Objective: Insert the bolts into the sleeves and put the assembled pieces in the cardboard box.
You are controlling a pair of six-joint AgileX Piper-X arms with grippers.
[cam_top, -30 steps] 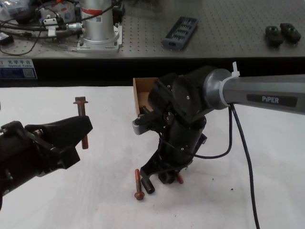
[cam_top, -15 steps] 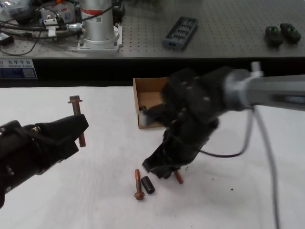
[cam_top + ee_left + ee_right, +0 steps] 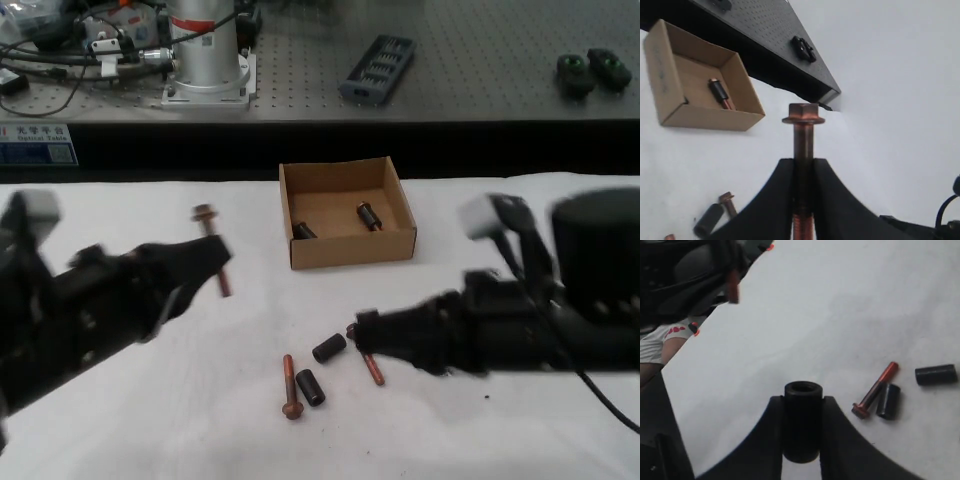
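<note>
My left gripper is shut on the shank of a copper bolt, whose head sticks out beyond the fingers. In the high view that bolt hangs above the cloth, left of the cardboard box. My right gripper is shut on a black sleeve with its open bore facing outward. The right gripper reaches in from the right. Its tip is over the loose parts. The box holds two assembled pieces.
On the white cloth lie a loose bolt beside a sleeve, another sleeve, and a second bolt just under the right gripper. A dark perforated bench with equipment runs along the back.
The right arm has risen from pointing down over the middle to roughly level at the right, uncovering the box and a second sleeve. The left arm has carried its bolt rightward and tilted it.
</note>
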